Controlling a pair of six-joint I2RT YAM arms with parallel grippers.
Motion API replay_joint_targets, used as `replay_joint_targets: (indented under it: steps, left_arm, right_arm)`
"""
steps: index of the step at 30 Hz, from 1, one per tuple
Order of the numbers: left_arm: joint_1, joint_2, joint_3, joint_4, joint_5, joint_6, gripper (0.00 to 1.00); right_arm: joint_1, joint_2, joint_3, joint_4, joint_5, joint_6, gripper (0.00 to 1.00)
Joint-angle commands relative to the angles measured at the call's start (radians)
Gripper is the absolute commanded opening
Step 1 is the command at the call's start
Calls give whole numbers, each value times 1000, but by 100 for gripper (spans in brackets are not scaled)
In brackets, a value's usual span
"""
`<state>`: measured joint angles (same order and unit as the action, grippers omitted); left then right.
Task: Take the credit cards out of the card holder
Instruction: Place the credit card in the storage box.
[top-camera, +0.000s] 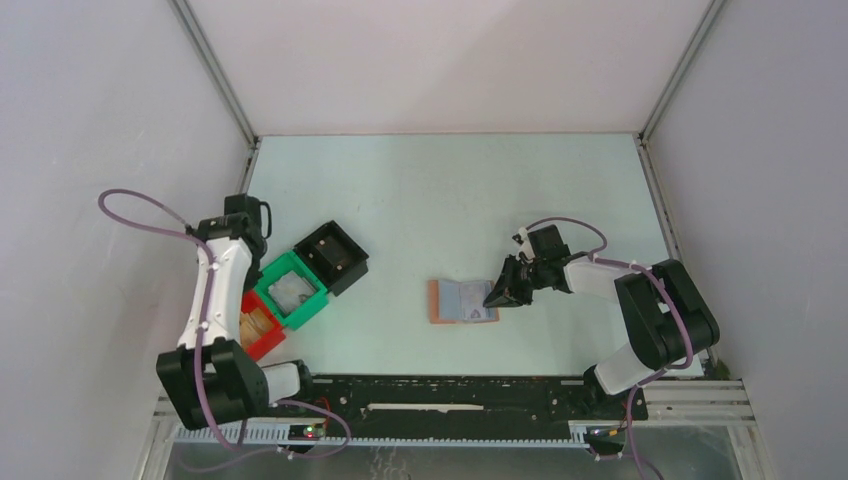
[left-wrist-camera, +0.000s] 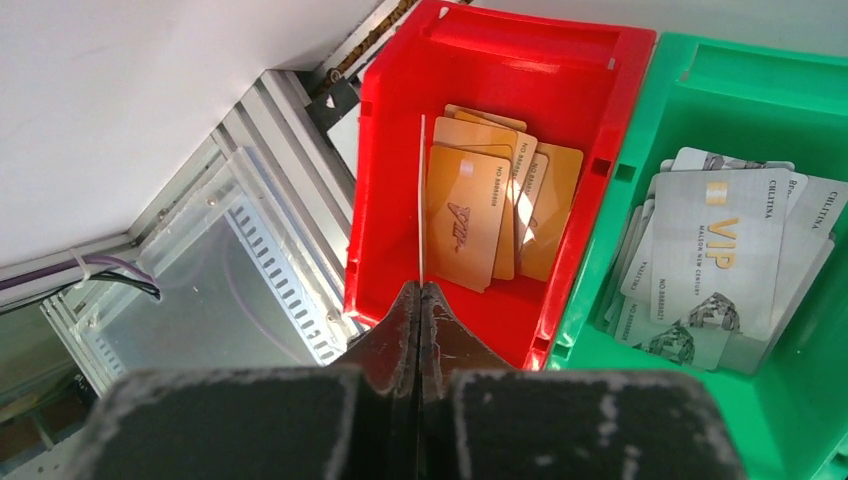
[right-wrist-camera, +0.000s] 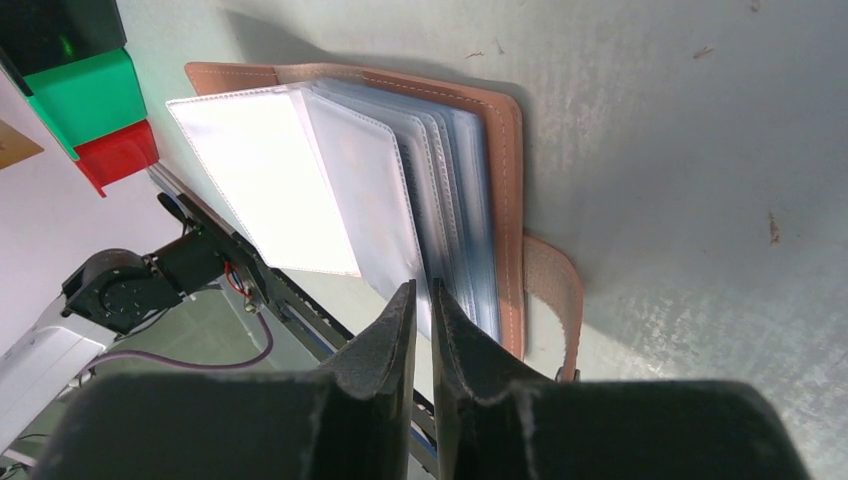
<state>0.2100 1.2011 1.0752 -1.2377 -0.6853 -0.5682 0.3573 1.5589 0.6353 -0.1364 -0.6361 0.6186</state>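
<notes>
While the card holder (top-camera: 463, 301) lies open mid-worktop (top-camera: 450, 190), the right hand (right-wrist-camera: 425, 295) appears to pinch a clear sleeve (right-wrist-camera: 370, 190) — best kept steady. The left hand (left-wrist-camera: 421, 290), pressed together on an edge-on card (left-wrist-camera: 421, 200) above the red bin (left-wrist-camera: 480, 40), should release low and squarely. Gold cards (left-wrist-camera: 465, 215) read "VIP" — silver cards (left-wrist-camera: 715, 240) add "NEW CENTURY".

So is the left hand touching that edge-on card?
Touching. Left wrist view: the card runs edge-on into the shut left hand, pinched between its fingers, over the red bin.
</notes>
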Motion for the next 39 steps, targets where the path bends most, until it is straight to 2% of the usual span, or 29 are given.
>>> replay_joint_targets:
  steps: [1,9,18,22,23,24,25,26,29,36,39]
  left_arm:
    - [9,70,-37,43,10,-53,0]
    - [12,179,-46,29,-24,-110,0]
    - [12,350,-93,-43,-28,-280,0]
    - [13,381,-69,-61,-26,-273,1]
    - [13,384,-67,-58,-22,-264,6]
    - [13,384,-66,-52,-17,-256,27]
    - [13,381,-71,-39,-10,-240,60]
    - [14,377,-76,-26,0,-228,71]
    - [14,348,-66,-20,0,-219,77]
    - [3,153,79,-42,25,-165,74]
    - [-57,37,137,0,89,-102,74]
  right_arm:
    - [9,-6,33,-16,18,2,19]
    - [5,-5,59,-35,41,23,21]
    - [-2,-43,102,-137,96,-4,22]
    - [-7,-37,102,-148,97,-18,22]
    - [-8,-35,102,-150,95,-22,22]
    - [-8,-34,102,-151,94,-24,22]
    - [-8,-33,102,-152,94,-27,22]
    - [-8,-33,102,-152,94,-28,22]
    - [-7,-39,102,-152,94,-28,22]
    - [-8,-85,102,-159,117,-32,22]
    - [-8,-115,102,-170,139,-34,22]
